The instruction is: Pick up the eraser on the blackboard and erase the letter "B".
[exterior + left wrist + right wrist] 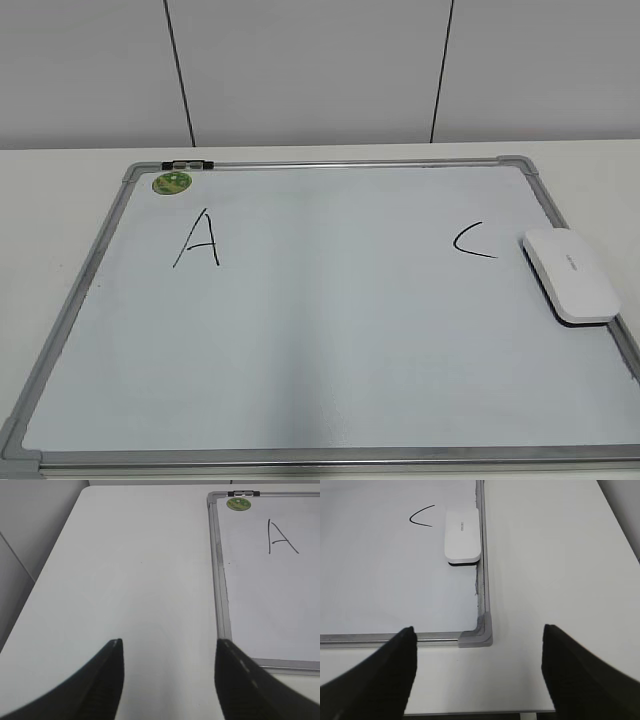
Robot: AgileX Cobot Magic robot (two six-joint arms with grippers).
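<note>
The blackboard, a white dry-erase board with a grey frame, lies flat on the table. The white eraser lies on its right edge, just right of the black "C"; it also shows in the right wrist view. A black "A" is at the left. No letter "B" shows between them; that part of the board is bare. My left gripper is open and empty over the table left of the board. My right gripper is open and empty over the board's near right corner.
A green sticker and a small black-and-white clip sit at the board's far left corner. The white table extends left of the board and right of it. A wall stands behind.
</note>
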